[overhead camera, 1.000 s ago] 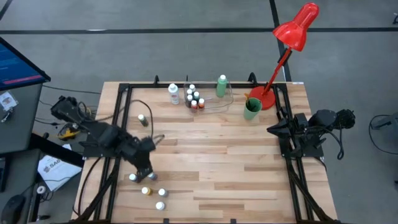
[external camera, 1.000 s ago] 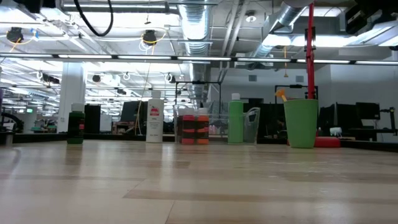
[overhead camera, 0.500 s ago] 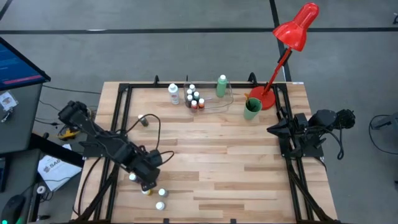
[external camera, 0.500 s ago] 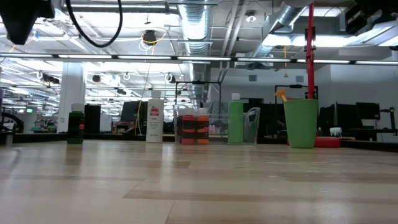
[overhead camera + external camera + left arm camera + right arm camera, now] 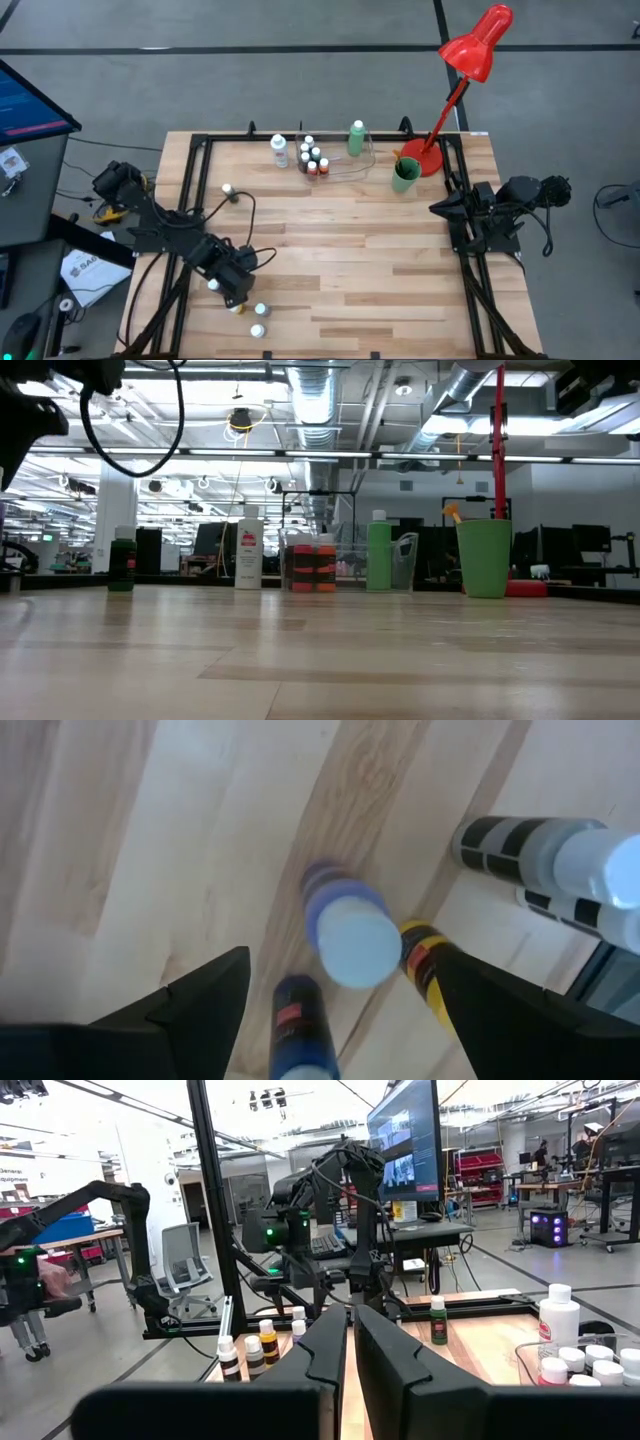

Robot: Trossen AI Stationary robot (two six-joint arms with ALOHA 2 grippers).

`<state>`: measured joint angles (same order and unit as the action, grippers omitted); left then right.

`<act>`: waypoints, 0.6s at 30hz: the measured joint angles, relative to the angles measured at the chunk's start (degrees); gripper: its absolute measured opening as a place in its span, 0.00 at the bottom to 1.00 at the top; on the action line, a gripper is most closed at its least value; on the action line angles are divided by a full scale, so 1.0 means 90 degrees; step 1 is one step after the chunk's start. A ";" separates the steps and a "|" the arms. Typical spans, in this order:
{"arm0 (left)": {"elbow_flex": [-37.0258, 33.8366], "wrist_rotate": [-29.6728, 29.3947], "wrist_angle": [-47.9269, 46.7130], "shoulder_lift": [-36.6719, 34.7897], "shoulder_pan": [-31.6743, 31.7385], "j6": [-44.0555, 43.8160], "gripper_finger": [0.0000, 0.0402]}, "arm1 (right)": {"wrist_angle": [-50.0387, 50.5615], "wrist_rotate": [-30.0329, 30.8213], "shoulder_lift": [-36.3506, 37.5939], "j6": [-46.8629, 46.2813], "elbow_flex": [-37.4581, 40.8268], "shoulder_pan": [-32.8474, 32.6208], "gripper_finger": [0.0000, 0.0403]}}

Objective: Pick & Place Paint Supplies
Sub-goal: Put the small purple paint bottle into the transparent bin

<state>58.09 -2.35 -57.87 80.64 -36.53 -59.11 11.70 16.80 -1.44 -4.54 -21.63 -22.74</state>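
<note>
Now my left gripper (image 5: 340, 990) hangs over a small blue bottle (image 5: 345, 925), fingers spread wide; my right gripper (image 5: 350, 1342) waits, fingers pressed together.

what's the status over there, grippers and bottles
Left gripper open, straddling a tiny white-capped bottle at the near-left cluster. Right gripper shut, parked at the right edge. Neighbouring small bottles crowd the target.

Red lamp (image 5: 470, 62), green cup (image 5: 404, 175), clear tray (image 5: 345, 160) at table's (image 5: 380, 260) far edge.
</note>
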 joint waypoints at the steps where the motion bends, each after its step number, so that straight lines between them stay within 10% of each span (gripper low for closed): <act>1: -0.0062 0.0000 0.0083 -0.0003 0.0000 0.0000 0.77 | 0.0000 0.0000 -0.0002 0.0002 0.0000 0.0000 0.05; 10: -0.0265 -0.0012 0.0316 -0.0003 0.0000 0.0015 0.73 | 0.0000 0.0000 0.0001 0.0000 0.0000 -0.0002 0.05; 18: -0.0265 -0.0119 0.0318 -0.0003 0.0002 0.0017 0.51 | 0.0000 0.0000 -0.0001 0.0000 0.0000 -0.0001 0.05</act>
<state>55.70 -3.42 -55.00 80.62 -36.52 -58.96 11.70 16.80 -1.45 -4.54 -21.63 -22.75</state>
